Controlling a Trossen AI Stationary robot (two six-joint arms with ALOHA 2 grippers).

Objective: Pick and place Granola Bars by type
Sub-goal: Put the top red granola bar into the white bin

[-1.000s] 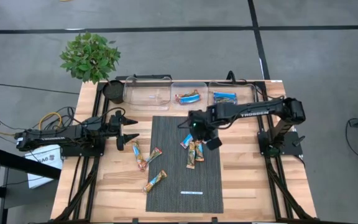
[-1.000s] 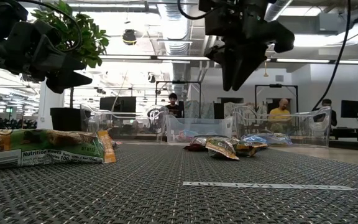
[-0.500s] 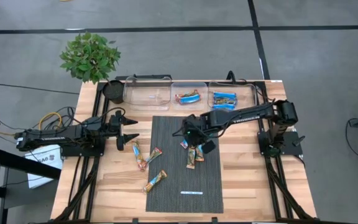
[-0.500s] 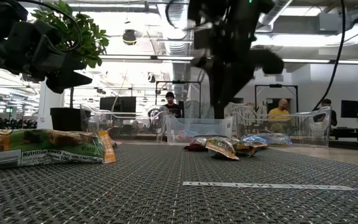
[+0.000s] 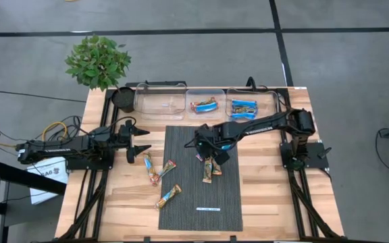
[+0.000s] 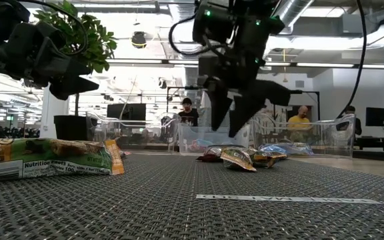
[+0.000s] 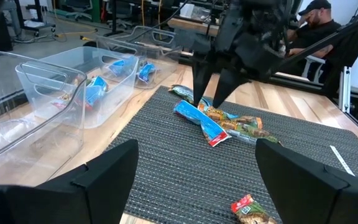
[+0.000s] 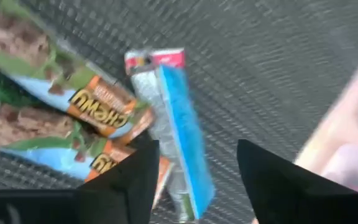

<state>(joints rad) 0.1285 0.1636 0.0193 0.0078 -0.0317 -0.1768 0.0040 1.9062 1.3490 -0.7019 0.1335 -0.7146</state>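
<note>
My right gripper is hovering with jaws apart over the clustered wrapped granola bars lying on the dark woven mat. Three clear plastic bins are sitting behind the mat. My left gripper is waiting left of it.

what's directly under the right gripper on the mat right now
A blue granola bar lies on the mat between the open jaws of the right gripper, not yet touched. Beside it lie tan chewy bars, overlapping it at one side. The jaws hide the bars' far ends.
</note>
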